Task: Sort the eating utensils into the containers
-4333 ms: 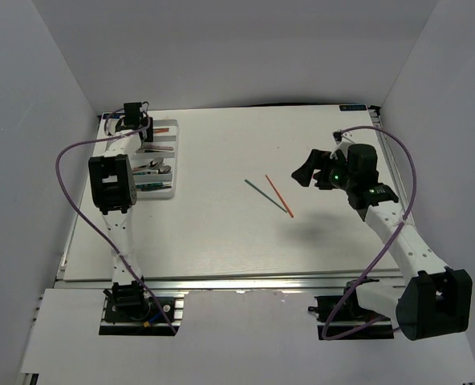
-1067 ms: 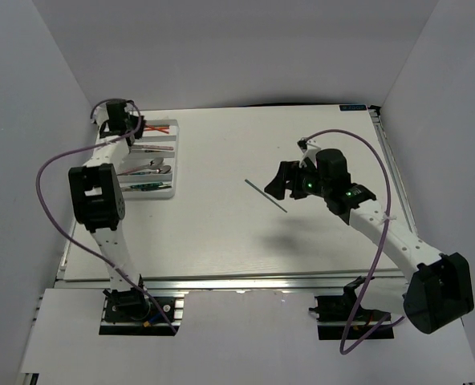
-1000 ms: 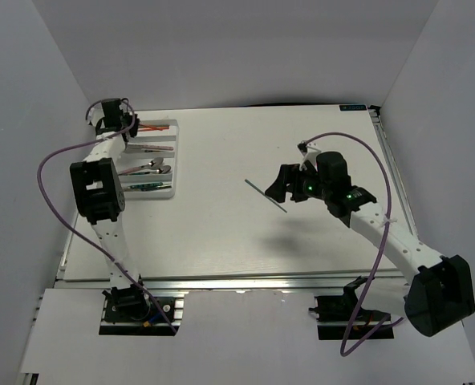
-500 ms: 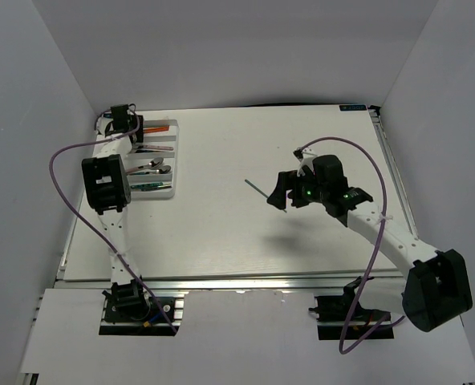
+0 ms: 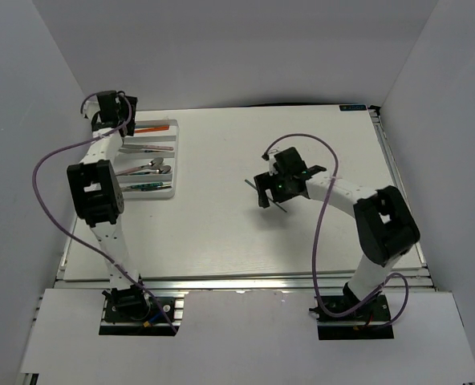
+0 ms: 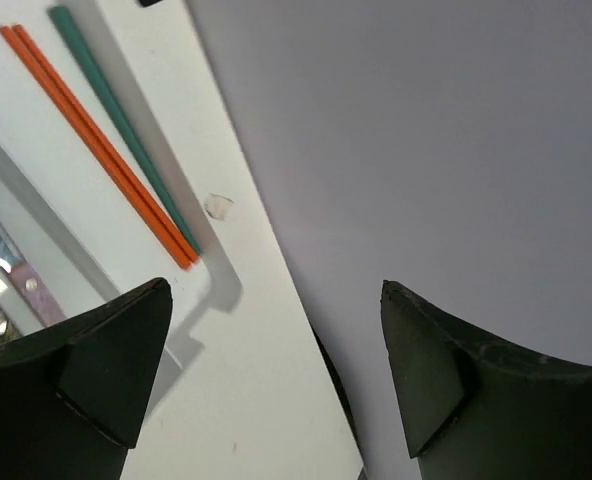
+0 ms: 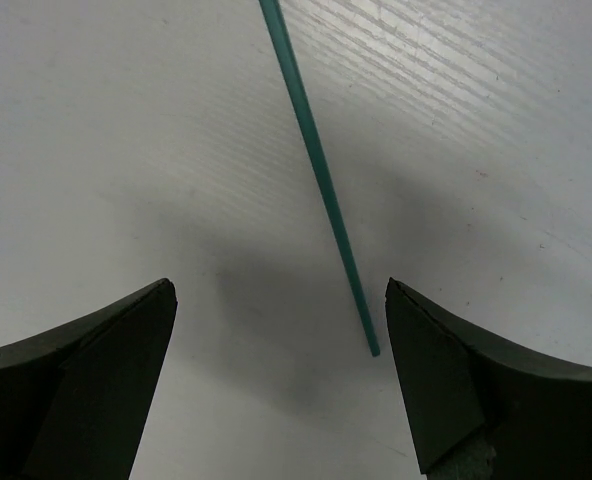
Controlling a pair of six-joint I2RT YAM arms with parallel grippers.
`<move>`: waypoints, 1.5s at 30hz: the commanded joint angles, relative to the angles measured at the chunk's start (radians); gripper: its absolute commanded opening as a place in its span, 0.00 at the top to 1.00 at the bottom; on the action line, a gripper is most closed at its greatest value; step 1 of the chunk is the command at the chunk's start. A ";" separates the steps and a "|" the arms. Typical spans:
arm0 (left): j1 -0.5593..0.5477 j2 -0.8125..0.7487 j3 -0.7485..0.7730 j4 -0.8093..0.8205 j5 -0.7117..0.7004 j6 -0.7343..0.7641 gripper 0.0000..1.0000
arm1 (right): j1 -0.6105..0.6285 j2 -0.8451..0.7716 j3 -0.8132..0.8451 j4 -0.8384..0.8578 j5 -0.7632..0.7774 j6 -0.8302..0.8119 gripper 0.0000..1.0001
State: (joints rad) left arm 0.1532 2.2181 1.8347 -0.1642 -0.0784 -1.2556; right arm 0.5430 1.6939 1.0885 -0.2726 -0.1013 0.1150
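The green chopstick [image 7: 321, 180] is framed by the wide-open, empty right pincer [image 7: 278, 295], its axis running from frame top to lower right.

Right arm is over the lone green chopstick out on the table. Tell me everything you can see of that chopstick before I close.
The slim teal-green chopstick is a thin, straight rod, smooth, even in colour and plastic-looking. It lies flat on the white table, running diagonally. One end shows in the wrist view and the other runs out of the top of the frame. It sits between the open fingers of the right gripper, touching neither. Nothing else lies against it.
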 commanded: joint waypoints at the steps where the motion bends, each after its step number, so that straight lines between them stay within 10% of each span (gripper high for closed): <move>1: 0.002 -0.271 -0.095 0.054 0.026 0.175 0.05 | 0.041 0.068 0.085 -0.072 0.193 -0.072 0.11; 10: 0.006 -0.678 -0.507 0.069 0.307 0.441 0.02 | 0.044 0.246 0.224 -0.083 0.198 -0.162 0.18; 22: 0.006 -1.098 -0.784 -0.214 0.356 0.686 0.02 | 0.049 0.547 0.528 -0.296 0.111 -0.202 0.78; 27: -0.010 -1.156 -0.946 -0.073 0.503 0.590 0.02 | 0.067 0.491 0.498 -0.263 0.008 -0.190 1.00; 36: -0.389 -1.121 -1.130 0.265 0.436 0.386 0.02 | 0.040 0.165 0.328 -0.047 -0.193 -0.032 1.00; 45: -0.483 -1.029 -1.164 0.436 0.439 0.305 0.04 | 0.040 -0.002 0.082 0.319 -0.647 0.234 1.00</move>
State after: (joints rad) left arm -0.3199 1.1648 0.6689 0.1631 0.3553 -0.9100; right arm 0.5819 1.7096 1.2362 -0.1539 -0.5236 0.2100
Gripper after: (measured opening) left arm 0.969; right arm 0.022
